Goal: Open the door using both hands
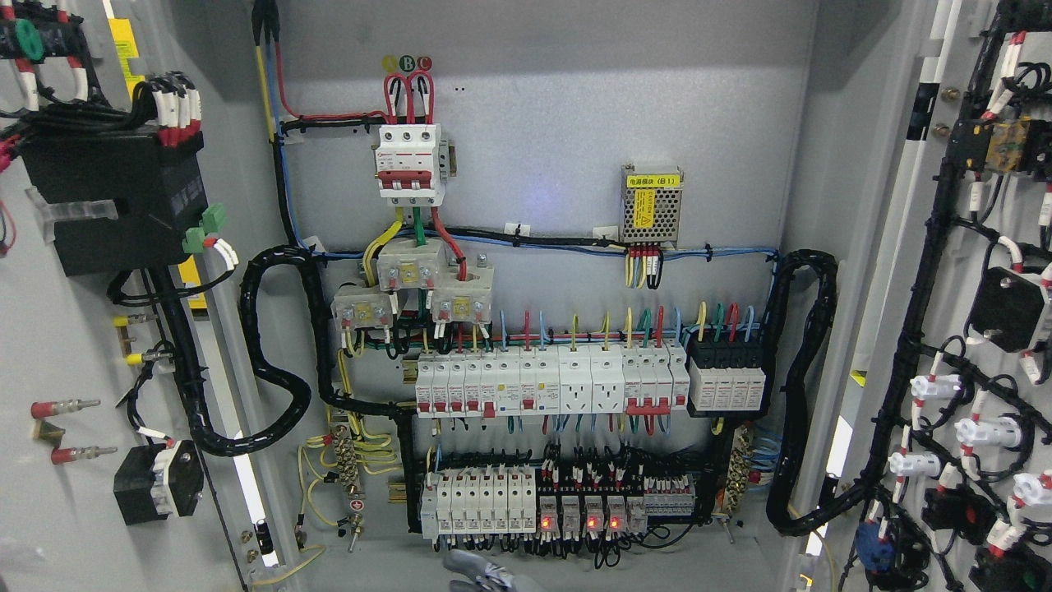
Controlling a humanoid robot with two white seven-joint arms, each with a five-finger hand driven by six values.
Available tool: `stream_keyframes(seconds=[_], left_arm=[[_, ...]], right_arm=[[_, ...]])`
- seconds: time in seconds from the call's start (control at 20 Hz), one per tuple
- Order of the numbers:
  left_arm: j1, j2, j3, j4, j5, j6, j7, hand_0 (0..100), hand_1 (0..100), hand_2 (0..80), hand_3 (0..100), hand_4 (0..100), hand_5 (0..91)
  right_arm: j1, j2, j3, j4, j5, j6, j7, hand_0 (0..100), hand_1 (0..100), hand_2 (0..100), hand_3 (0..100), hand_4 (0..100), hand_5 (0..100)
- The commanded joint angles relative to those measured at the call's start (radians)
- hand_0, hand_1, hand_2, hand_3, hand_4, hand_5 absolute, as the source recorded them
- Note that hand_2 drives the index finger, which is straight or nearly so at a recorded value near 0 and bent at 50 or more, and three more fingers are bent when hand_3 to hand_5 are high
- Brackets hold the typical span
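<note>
The cabinet stands with both doors swung wide. The left door (pixel 74 510) shows its inner face with a black box and wired parts. The right door (pixel 920 247) shows its inner face with black cable bundles and several white and black switch backs. Between them the grey back panel (pixel 559 123) is in full view. A small grey part of a robot hand (pixel 483 573) pokes up at the bottom edge, just left of the middle, below the lower breaker row. Its arm is hidden, so I cannot tell which hand it is. It touches neither door.
A red-and-white main breaker (pixel 409 160) sits at the upper middle and a small power supply (pixel 652 205) to its right. Two rows of white breakers (pixel 551 382) and relays with red lights (pixel 588 518) fill the lower panel. Thick black cable looms (pixel 271 370) loop at both sides.
</note>
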Motion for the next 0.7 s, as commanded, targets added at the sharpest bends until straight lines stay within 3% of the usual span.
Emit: stream_keyframes(seconds=[0.0,0.35,0.65], left_arm=[[0.0,-0.015,0.001,0.0,0.0,-0.001,-0.006,0,0,0.0,0,0,0.0],[0.0,-0.013,0.001,0.0,0.0,0.0,-0.006,0,0,0.0,0,0,0.0],[-0.017,-0.012,0.005,-0.096,0.005,-0.003,-0.015,0,0,0.0,0,0,0.0]], right_arm=[[0.226,-0.131,-0.225,-0.16,-0.002,-0.097,0.0,22,1,0,0,0,0],[0.354,-0.171,-0.374,-0.17,-0.007,-0.37,-0.001,22,1,0,0,0,0],[0.427,-0.215,-0.394,-0.17,-0.008,-0.552,0.0,22,1,0,0,0,0]])
